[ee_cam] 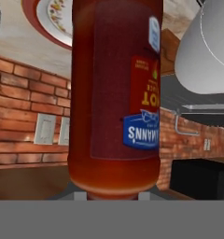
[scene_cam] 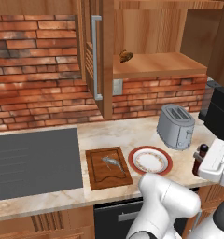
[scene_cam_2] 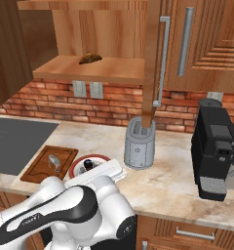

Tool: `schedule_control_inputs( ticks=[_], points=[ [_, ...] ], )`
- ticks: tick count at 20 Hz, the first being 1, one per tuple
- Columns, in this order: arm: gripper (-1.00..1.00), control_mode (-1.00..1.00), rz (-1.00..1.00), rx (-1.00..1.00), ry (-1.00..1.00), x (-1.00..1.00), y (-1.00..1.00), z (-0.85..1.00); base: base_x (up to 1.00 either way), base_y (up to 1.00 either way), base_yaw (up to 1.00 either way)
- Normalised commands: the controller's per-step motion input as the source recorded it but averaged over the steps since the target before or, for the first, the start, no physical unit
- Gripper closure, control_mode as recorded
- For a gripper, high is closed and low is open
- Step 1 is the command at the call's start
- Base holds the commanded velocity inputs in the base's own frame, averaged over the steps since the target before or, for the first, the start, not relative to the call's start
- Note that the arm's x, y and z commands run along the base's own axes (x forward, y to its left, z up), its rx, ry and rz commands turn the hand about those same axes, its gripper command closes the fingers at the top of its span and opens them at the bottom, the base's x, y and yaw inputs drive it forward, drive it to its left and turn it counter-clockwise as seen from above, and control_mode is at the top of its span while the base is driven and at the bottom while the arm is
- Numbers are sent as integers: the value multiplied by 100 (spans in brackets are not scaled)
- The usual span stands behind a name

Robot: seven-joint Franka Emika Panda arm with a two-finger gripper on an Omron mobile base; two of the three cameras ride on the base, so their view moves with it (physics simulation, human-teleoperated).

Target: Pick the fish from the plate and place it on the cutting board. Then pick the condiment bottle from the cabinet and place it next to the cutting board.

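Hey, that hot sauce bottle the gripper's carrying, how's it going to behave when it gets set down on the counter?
The condiment bottle looks tall and narrow for its base, so it may tip if released tilted. Its glossy surface suggests it could slip in a loose grip. It appears rigid, probably holding its shape between the fingers of the gripper.

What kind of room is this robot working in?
A home kitchen, rendered rather than real: a stovetop set in a marble counter, a toaster against the brick wall, and a coffee machine.
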Motion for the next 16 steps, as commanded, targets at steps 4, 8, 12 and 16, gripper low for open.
schedule_control_inputs(
  ticks=[4,8,12,16],
  points=[
    [100,-100,0,0,0,0,-8,-1,0,0,0],
    [100,-100,0,0,0,1,-9,-2,0,0,0],
    [100,-100,0,0,0,6,-8,-5,0,0,0],
    [100,-100,0,0,0,10,-7,-8,0,0,0]
  ],
)
